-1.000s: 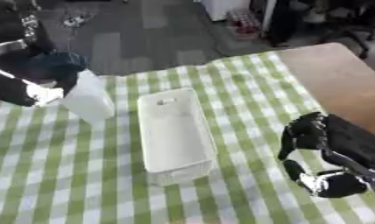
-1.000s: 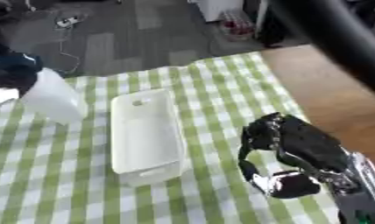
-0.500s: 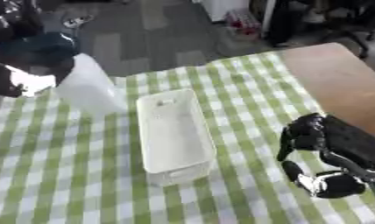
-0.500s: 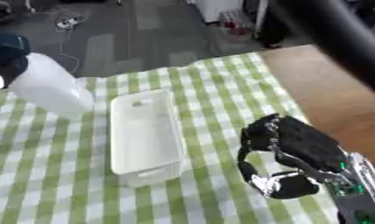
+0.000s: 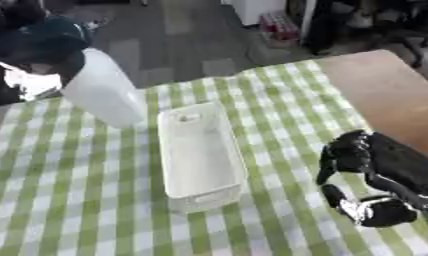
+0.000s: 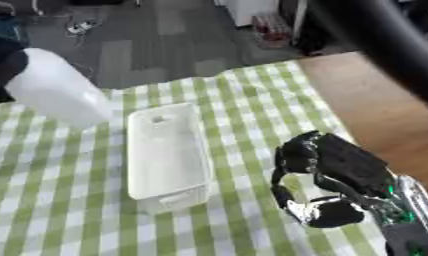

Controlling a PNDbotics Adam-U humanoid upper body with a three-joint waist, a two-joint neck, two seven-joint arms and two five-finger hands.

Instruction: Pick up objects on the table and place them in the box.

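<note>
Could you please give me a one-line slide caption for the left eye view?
Left robot hand holds a tilted white bottle beside the empty white box on green checked cloth; right robot hand idles.

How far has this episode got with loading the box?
Nothing is loaded yet: the white box on the checked tablecloth shows nothing inside. In hand: the left hand holds a white bottle tilted, up beside the box's far left corner. Left: getting it into the box. The right hand sits idle, fingers curled, at lower right.
</note>
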